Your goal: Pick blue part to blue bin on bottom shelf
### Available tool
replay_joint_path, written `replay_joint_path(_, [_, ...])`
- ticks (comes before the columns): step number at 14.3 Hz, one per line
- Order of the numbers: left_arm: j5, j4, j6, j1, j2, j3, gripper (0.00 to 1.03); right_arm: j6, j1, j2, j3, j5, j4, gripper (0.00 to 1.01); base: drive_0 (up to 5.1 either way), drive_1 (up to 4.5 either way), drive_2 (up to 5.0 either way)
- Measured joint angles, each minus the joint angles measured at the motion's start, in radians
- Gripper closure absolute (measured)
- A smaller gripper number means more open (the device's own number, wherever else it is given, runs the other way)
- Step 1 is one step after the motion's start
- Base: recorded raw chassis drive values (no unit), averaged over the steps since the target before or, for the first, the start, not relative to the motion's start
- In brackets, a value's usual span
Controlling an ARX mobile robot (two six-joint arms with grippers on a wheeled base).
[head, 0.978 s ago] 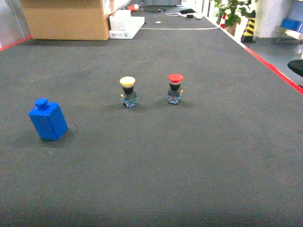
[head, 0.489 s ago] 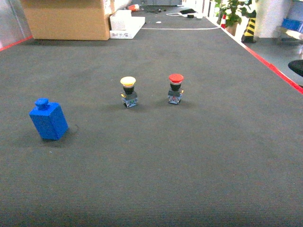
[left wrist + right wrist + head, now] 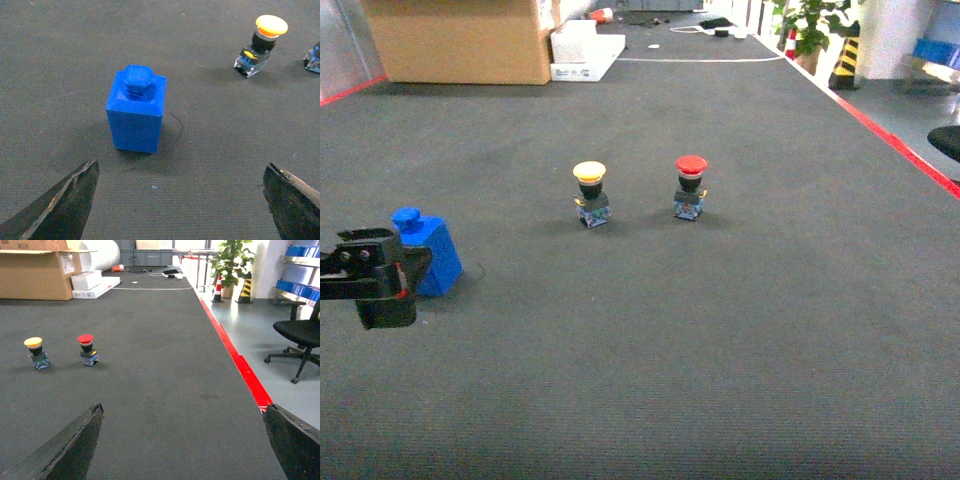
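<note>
The blue part is a small blue block with a knob on top. It stands upright on the dark carpet at the left of the head view. My left gripper sits just in front of it and covers its lower left side. In the left wrist view the blue part lies ahead of my left gripper, which is open, apart from the part and holding nothing. My right gripper is open over bare carpet. I can see blue bins on the shelves of a rack at the far right.
A yellow-capped push button and a red-capped push button stand mid-floor. A cardboard box and white boxes lie far back. Red floor tape, an office chair and a rack with blue crates are to the right.
My left gripper has come into the head view from the left edge and now stands in front of the blue part. The blue part and the buttons have not moved.
</note>
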Motion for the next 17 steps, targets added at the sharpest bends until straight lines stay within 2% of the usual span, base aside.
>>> replay_joint_path(3, [-0.002, 0.002, 0.027, 0.011, 0.185, 0.132, 0.05, 0.000, 0.000, 0.000, 0.000, 0.000, 0.000, 0.03, 0.0, 0.00, 0.0])
replay_joint_path(10, [0.004, -0.091, 0.011, 0.031, 0.425, 0.401, 0.07, 0.000, 0.000, 0.000, 0.000, 0.000, 0.000, 0.03, 0.0, 0.00, 0.0])
replay_joint_path(13, [-0.005, -0.136, 0.011, 0.032, 0.441, 0.468, 0.50, 0.000, 0.000, 0.000, 0.000, 0.000, 0.000, 0.03, 0.0, 0.00, 0.0])
replay_joint_path(14, [-0.005, -0.151, 0.007, 0.032, 0.440, 0.474, 0.57, 0.000, 0.000, 0.000, 0.000, 0.000, 0.000, 0.03, 0.0, 0.00, 0.0])
replay_joint_path(17, [-0.005, -0.161, 0.002, 0.031, 0.427, 0.466, 0.58, 0.000, 0.000, 0.000, 0.000, 0.000, 0.000, 0.03, 0.0, 0.00, 0.0])
